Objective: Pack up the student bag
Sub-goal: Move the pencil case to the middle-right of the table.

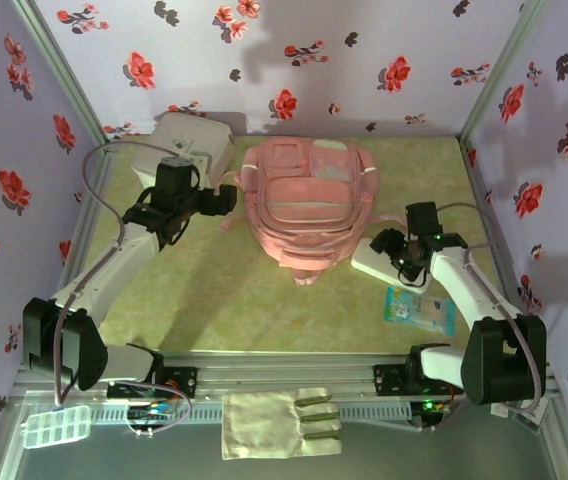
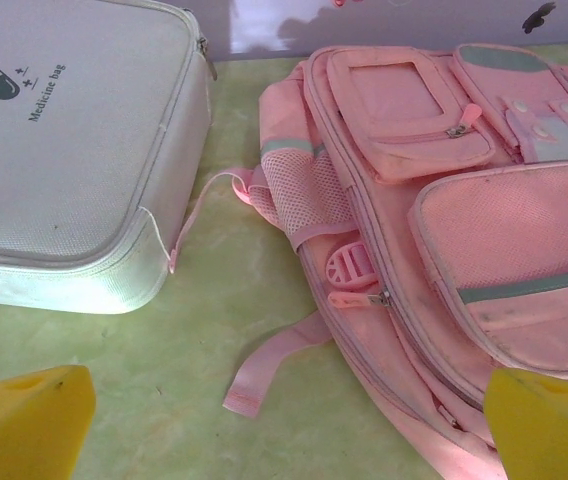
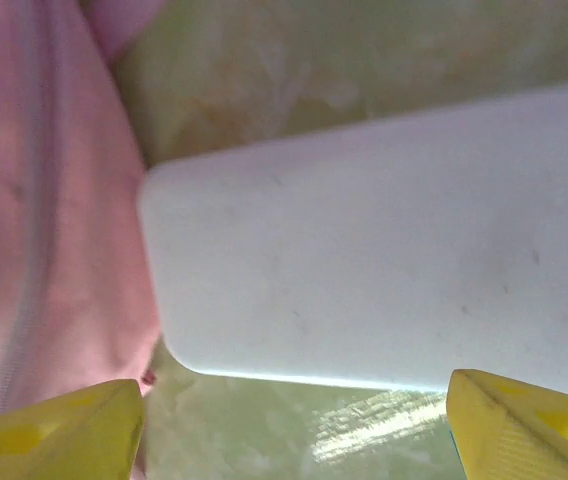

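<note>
Since the student bag lies flat ahead of both sets of jaws, with every zip I can see drawn closed, I judge the step in hand to be lifting the white slab that rests against its edge. My right gripper hovers at it, jaws spread wide with nothing between them. The slab's rounded corner sits just ahead of the bag-side jaw, and its body runs on past the other. I would slide away from the bag to centre the slab, keep the near jaw clear of the pink fabric at that corner, and come down square so the thin edge doesn't skate over the table.

My left gripper is released and empty, with the bag's side ahead and right of its jaws and the medicine bag ahead and left.

The bag is soft pink with pale trim, stacked front pockets, a mesh side pocket and a loose strap trailing toward the left jaws. I expect it to sag, so any opening will need holding.
</note>
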You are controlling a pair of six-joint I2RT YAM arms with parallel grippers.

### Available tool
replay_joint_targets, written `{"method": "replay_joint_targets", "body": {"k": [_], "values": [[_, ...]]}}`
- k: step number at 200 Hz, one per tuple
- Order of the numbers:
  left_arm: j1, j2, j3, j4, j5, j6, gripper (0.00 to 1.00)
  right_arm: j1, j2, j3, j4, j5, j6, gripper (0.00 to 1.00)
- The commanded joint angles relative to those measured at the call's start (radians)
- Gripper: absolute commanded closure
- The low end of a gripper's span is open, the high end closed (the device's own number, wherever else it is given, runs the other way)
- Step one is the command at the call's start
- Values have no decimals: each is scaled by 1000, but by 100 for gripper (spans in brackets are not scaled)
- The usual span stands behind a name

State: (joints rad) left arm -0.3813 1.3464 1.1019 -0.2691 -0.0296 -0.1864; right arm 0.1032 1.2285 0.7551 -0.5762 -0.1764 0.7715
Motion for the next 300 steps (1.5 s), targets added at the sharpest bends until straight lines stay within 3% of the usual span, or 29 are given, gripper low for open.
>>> {"method": "replay_joint_targets", "body": {"k": [1,41,78,113,159,217,262,300], "values": [[3,5,-8,16,18,-21,0,3,4,-35,40,-58,71,20],[3,7,-11,21,22,-24,0,9,74,-37,157,-174,51,21],[3,7,-11,18,22,-23,0,10,157,0,215,-207,54,22],[3,15,-13,19,23,-23,0,-4,244,33,235,-133,35,22],[2,16,-7,10,21,-13,0,-103,324,109,260,-31,19,22],[4,16,-14,10,22,-8,0,-135,462,283,248,-47,-72,23],[3,24,-7,10,21,-8,0,-125,549,460,108,113,-177,22],[4,15,-10,5,22,-9,0,-68,549,510,-9,350,-209,17]]}}
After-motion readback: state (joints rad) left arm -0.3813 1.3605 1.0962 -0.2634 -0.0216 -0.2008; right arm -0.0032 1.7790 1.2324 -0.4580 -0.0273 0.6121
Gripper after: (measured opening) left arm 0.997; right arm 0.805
